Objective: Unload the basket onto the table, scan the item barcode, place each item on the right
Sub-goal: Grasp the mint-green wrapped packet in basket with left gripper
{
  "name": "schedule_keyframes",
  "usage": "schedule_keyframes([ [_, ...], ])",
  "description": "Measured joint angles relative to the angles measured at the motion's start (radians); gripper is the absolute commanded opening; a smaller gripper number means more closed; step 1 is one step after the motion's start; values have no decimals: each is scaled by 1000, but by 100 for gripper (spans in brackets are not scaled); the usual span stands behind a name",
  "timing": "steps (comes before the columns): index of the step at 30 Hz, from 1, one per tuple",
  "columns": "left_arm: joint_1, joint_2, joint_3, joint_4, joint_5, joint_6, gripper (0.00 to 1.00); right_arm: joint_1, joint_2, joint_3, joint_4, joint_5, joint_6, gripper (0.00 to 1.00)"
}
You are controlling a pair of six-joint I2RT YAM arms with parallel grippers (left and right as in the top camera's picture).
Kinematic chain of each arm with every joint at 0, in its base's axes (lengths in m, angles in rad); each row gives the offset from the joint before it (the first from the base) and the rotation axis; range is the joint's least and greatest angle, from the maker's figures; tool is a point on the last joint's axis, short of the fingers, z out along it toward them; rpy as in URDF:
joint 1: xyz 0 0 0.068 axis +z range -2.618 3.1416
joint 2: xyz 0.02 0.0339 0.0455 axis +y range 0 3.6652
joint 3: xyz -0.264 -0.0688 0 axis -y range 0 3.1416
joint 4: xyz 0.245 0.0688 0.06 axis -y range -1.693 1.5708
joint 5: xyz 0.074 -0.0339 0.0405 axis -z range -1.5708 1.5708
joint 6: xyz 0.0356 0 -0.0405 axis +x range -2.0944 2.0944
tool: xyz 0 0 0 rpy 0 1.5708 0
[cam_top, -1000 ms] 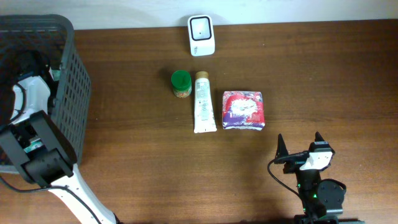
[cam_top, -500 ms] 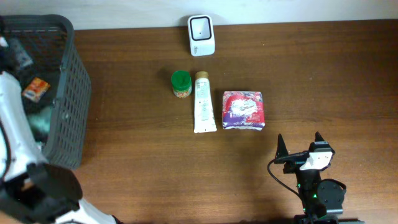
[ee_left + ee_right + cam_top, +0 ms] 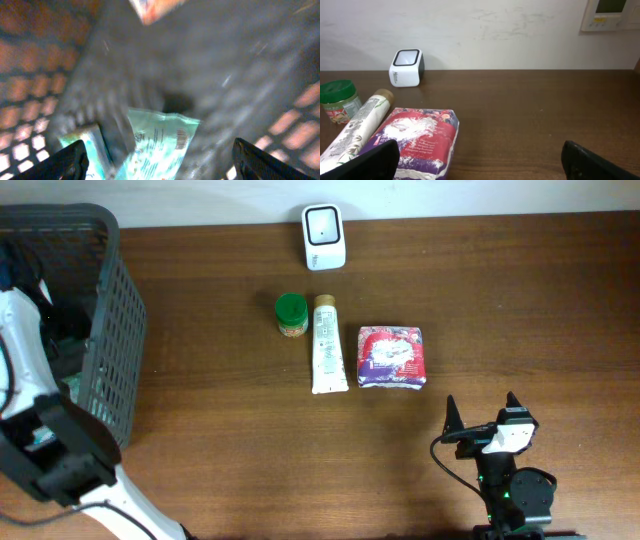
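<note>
My left gripper (image 3: 160, 152) is down inside the dark mesh basket (image 3: 118, 330), jaws wide open holding nothing. A teal and white pouch (image 3: 162, 142) with a printed barcode lies on the basket floor just below it. The left wrist view is blurred. The white barcode scanner (image 3: 324, 223) stands at the table's back edge and also shows as a scanner (image 3: 406, 67) in the right wrist view. My right gripper (image 3: 483, 415) rests open near the front right, holding nothing.
In a row mid-table lie a green-lidded jar (image 3: 291, 315), a white tube (image 3: 327, 343) and a red and purple packet (image 3: 392, 357). The basket also holds an orange packet (image 3: 155, 9) and a teal box (image 3: 92, 142). My left arm (image 3: 22, 340) leans over the basket's rim.
My left arm lifted and swung left over the basket, then came back down into it. Its jaws now stand wide apart. The right arm has not moved.
</note>
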Motion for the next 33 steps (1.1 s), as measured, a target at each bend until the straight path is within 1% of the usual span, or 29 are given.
schedule_keyframes([
  [2, 18, 87, -2, -92, -2, 3, 90, 0, 0, 0, 0, 0, 1, 99],
  [4, 28, 151, -4, -128, -3, 3, 90, 0, 0, 0, 0, 0, 0, 99],
  [5, 29, 172, -4, -149, -5, 3, 88, 0, 0, 0, 0, 0, 0, 99],
  [6, 29, 188, -4, -158, -5, 3, 84, 0, 0, 0, 0, 0, 0, 99],
  [7, 29, 211, -4, -168, -5, 4, 75, 0, 0, 0, 0, 0, 0, 99],
  [8, 29, 231, -4, -172, -5, 8, 63, 0, 0, 0, 0, 0, 0, 99],
  [9, 29, 244, -4, -181, -1, 11, 58, 0, 0, 0, 0, 0, 0, 99],
  [10, 29, 245, -4, -182, -1, 15, 50, 0, 0, 0, 0, 0, 0, 99],
  [12, 29, 247, -4, -181, -2, 18, 24, 0, 0, 0, 0, 0, 0, 99],
  [14, 29, 251, -3, -182, -7, 18, 19, 0, 0, 0, 0, 0, 0, 99],
  [15, 29, 254, 11, -189, -10, 14, 13, 0, 0, 0, 0, 0, 0, 99],
  [16, 29, 260, 46, -205, -10, 2, 9, 0, 0, 0, 0, 0, 0, 98],
  [17, 29, 268, 105, -233, -5, -9, 6, 0, 0, 0, 0, 0, 0, 99],
  [18, 29, 272, 256, -268, 5, -25, 3, 0, 0, 0, 0, 0, 0, 99],
  [19, 29, 270, 307, -287, 12, -32, 1, 0, 0, 0, 0, 0, 0, 99],
  [20, 30, 288, 425, -357, 50, -51, 0, 0, 1, 0, 1, 0, 0, 98],
  [22, 32, 298, 779, -369, 138, -103, 2, 0, 0, 0, 0, 0, 0, 99],
  [23, 32, 294, 922, -382, 187, -127, 4, 0, 0, 0, 0, 0, 0, 99],
  [24, 32, 283, 1077, -370, 253, -165, 3, 0, 0, 0, 0, 0, 0, 99],
  [25, 31, 254, 1129, -343, 304, -194, 3, 0, 0, 0, 0, 0, 0, 99],
  [26, 31, 222, 1140, -308, 346, -222, 3, 0, 0, 0, 0, 0, 1, 98],
  [27, 31, 179, 1144, -257, 425, -268, 3, 0, 0, 0, 0, 0, 0, 98],
  [29, 31, 127, 1148, -220, 544, -324, 4, 0, 0, 0, 0, 0, 0, 99],
  [32, 14, 93, 1148, -208, 734, -393, 4, 0, 0, 0, 0, 0, 0, 99],
  [33, -6, 91, 1148, -221, 776, -402, 4, 0, 0, 0, 0, 0, 1, 99],
])
